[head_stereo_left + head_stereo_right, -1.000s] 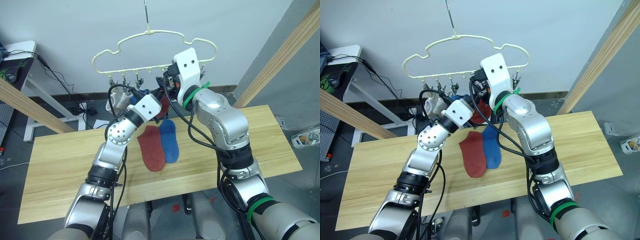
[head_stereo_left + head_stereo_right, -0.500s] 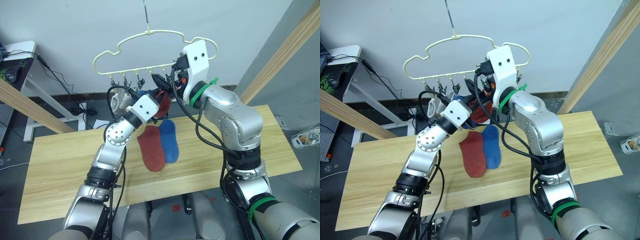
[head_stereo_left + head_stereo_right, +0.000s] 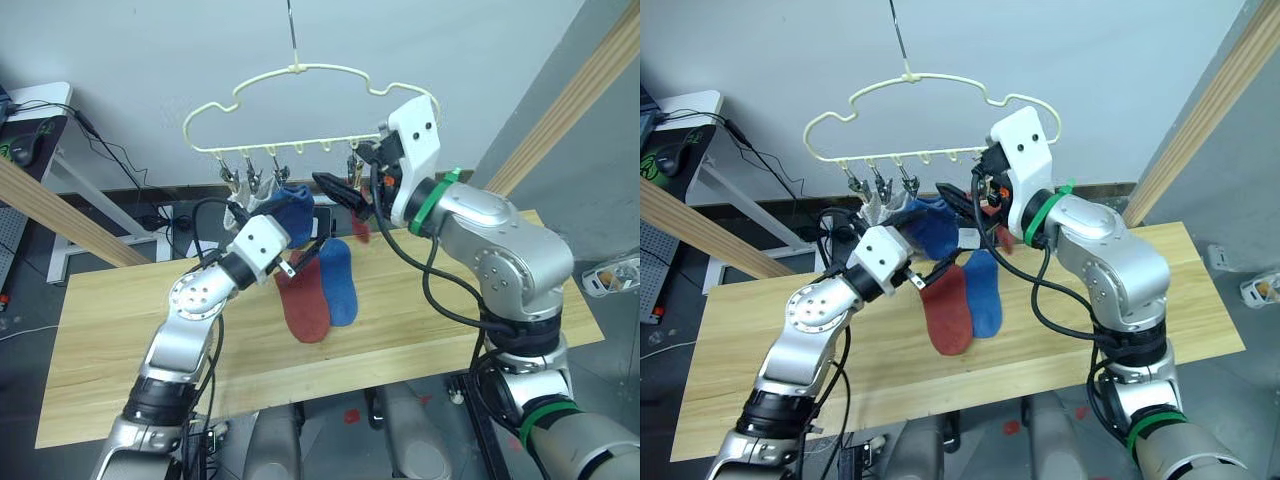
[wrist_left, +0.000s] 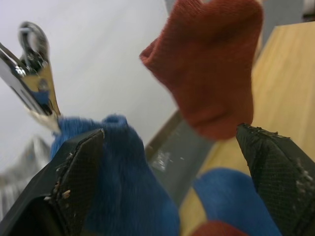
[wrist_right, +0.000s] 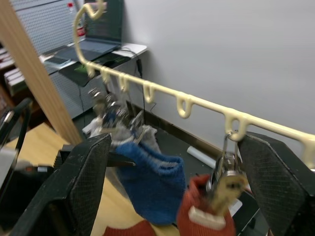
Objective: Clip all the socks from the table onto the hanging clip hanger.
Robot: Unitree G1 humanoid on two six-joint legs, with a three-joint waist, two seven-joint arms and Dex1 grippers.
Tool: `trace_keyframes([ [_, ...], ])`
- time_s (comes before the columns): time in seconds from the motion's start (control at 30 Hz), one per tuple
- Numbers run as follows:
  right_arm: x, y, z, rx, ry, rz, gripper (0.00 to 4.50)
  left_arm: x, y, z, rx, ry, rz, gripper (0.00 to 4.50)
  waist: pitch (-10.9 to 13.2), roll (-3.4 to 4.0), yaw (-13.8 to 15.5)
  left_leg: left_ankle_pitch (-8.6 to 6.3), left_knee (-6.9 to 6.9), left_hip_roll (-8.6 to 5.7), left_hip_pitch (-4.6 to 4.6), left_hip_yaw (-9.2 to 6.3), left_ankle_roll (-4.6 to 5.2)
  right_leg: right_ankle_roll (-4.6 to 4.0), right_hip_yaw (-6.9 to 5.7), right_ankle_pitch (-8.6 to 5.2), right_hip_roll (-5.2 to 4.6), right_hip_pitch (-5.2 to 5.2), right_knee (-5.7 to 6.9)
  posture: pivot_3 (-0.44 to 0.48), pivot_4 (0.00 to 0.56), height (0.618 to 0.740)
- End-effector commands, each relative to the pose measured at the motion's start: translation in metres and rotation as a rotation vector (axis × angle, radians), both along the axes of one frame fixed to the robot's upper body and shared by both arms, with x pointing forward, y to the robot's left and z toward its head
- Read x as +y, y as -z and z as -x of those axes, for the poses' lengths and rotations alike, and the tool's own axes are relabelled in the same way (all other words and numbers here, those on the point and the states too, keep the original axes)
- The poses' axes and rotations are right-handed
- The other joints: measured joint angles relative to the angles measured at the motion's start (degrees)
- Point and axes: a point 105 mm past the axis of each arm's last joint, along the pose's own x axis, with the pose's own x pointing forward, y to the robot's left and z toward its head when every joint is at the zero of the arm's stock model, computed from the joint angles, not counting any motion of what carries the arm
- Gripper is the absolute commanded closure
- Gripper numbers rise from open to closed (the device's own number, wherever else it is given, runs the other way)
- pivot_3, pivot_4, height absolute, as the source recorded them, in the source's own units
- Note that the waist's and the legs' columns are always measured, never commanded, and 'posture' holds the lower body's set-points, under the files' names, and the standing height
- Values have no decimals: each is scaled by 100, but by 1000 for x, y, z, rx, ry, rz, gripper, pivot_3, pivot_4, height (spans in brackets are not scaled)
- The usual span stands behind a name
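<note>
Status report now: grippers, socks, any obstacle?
Left gripper open, right gripper open. Red sock and blue sock hang clipped on clip hanger. Two socks on table.

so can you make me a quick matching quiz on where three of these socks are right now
Column one:
1 hanging red sock
2 hanging blue sock
3 flat blue sock

Column two:
a lies against the flat red sock
b hangs furthest toward the robot's right
c hangs next to the grey sock

Pairs: 1-b, 2-c, 3-a
</note>
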Motion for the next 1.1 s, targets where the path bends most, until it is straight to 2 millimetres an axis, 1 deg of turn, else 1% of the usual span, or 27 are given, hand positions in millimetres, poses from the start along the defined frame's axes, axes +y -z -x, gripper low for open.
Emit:
trace_keyframes([
  [0.03, 2, -6, 18, -73, -77, 33, 314, 3, -13, 11, -14, 28, -4, 41, -1, -1, 2, 0, 0, -1, 0, 0, 0, 0, 0, 0, 1, 0, 0, -166, 313, 740],
  [0.13, -1, -2, 16, -72, -65, 55, 314, 6, -15, 12, -9, 24, -2, 41, -2, -3, 5, 1, 5, -5, 1, 2, 0, 1, 2, -1, 2, 1, -1, -164, 312, 740],
  [0.23, 1, -1, 13, -58, -53, 51, 314, 4, -14, 11, -4, 22, 1, 41, -3, -5, 5, 1, 9, -8, 2, 2, 0, 1, 3, -1, 6, 3, -1, -164, 308, 740],
  [0.37, 3, 1, 15, -47, -66, 48, 314, 3, -15, 10, -3, 22, 10, 41, -7, -9, 7, 1, 10, -4, 2, -1, 0, 0, 2, 0, 15, 3, 0, -162, 300, 740],
  [0.47, -3, 1, 15, -54, -56, 62, 314, 5, -16, 12, 18, 44, 23, 41, -12, -16, 9, 1, 10, -3, 1, 0, 0, 0, 3, 0, 15, 3, 0, -165, 291, 740],
  [0.6, -18, 2, 17, -48, -44, 79, 314, 6, -20, 25, 101, 140, 72, 41, -20, -29, 15, 1, 10, -2, 1, 1, -1, -1, 3, 0, 15, 3, -1, -166, 282, 740],
  [0.73, -35, 10, 22, -33, -13, 116, 314, 12, -19, 46, 212, 230, 48, 41, -22, -31, 9, 1, 8, -1, 1, 1, -1, -1, 4, 0, 15, 3, -2, -162, 279, 740],
  [0.83, -44, 15, 23, -23, 16, 129, 314, 16, -20, 56, 261, 253, 35, 41, -24, -32, 15, 1, 9, 0, 3, 1, -1, 0, 4, 0, 15, 3, -1, -152, 274, 740],
  [0.97, -51, 21, 20, -6, 74, 121, 314, 17, -26, 62, 296, 269, 43, 41, -52, -36, 21, 6, 15, 0, 4, 0, -9, 3, 5, -2, 18, 5, 0, -145, 263, 740],
  [1.1, -52, 28, 10, 3, 144, 99, 314, 11, -33, 61, 293, 277, 58, 41, -78, -41, 22, 7, 30, 1, 3, 2, -11, 7, 9, -3, 22, 7, 2, -138, 252, 740],
])
